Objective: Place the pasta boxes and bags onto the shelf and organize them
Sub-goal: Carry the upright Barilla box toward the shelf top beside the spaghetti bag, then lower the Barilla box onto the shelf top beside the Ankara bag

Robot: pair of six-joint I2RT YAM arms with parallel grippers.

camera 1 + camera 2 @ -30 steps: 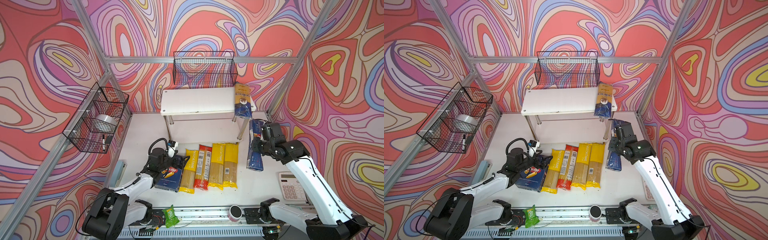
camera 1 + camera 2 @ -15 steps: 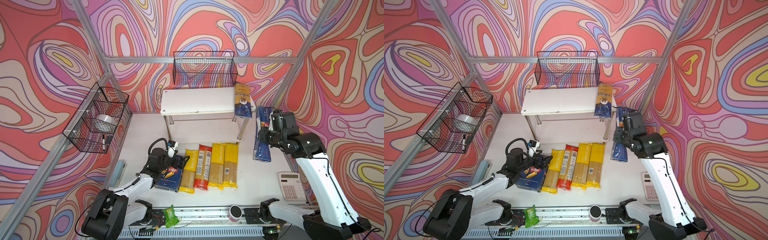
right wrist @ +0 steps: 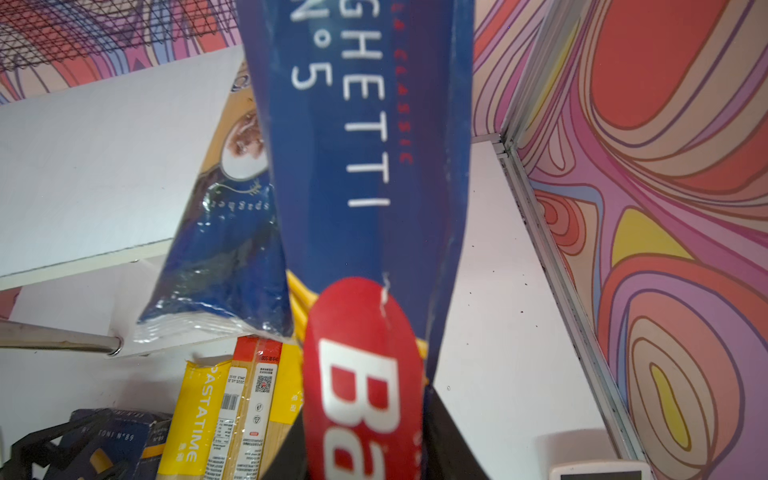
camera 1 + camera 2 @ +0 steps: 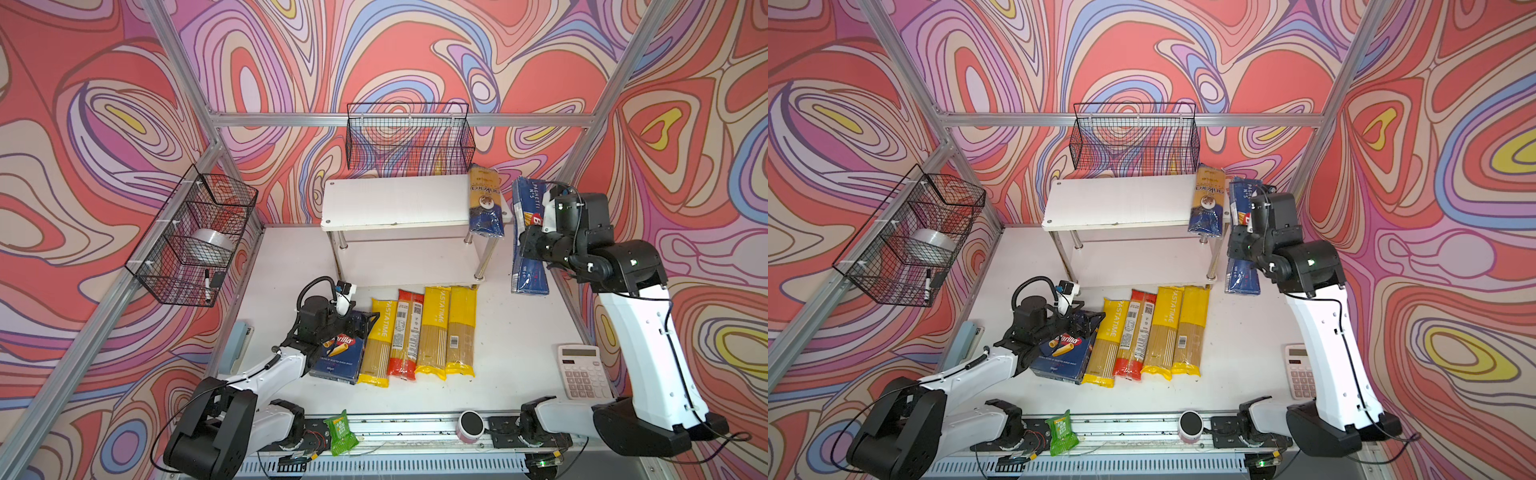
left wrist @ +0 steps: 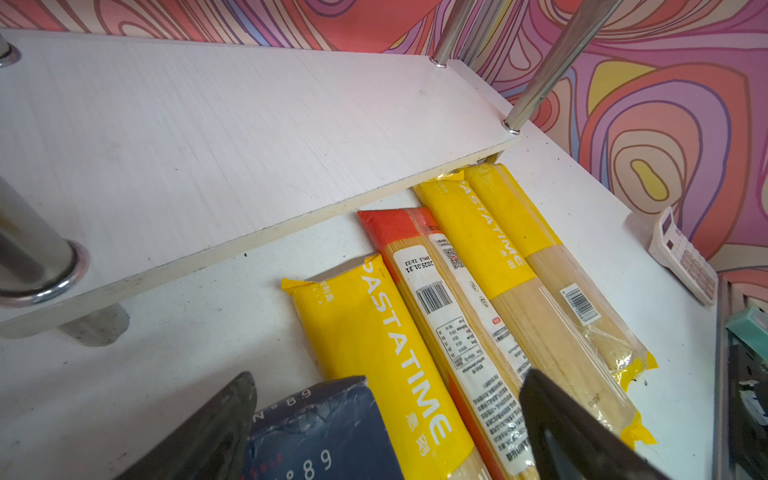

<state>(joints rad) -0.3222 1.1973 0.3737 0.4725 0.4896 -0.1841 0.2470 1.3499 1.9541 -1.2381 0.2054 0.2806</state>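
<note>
Long, narrow, matte dark-blue cardboard with white lettering and a red oval logo: the spaghetti box (image 4: 531,199), pinched at mid-length between the black fingers of the right gripper (image 4: 528,245), jaws closed onto its two narrow sides, one end reaching out ahead of them, the other trailing behind, lifted off the table (image 4: 511,332). Just beside those jaws, a glossy, crinkled dark blue bag (image 4: 485,203) with a gold top, flat on the smooth white top board of the chrome-legged shelf (image 4: 395,203), one end overhanging the board's front edge. Spread wide, the jaws of the left gripper (image 4: 360,321), straddling the scuffed end of the wide rigatoni box (image 4: 338,353) that lies flat on the table; cannot tell whether a finger touches it. Between and just outside those jaws, three yellow-ended bags (image 4: 436,332) and a red-ended bag (image 4: 405,336), clear film over straight pale strands, packed side by side, far ends reaching to the shelf's lower board ahead of the jaws. Against a second ago: spaghetti box carried higher and farther back, from low beside the shelf's leg to level with the top board; left jaws and the row under them unchanged.
</note>
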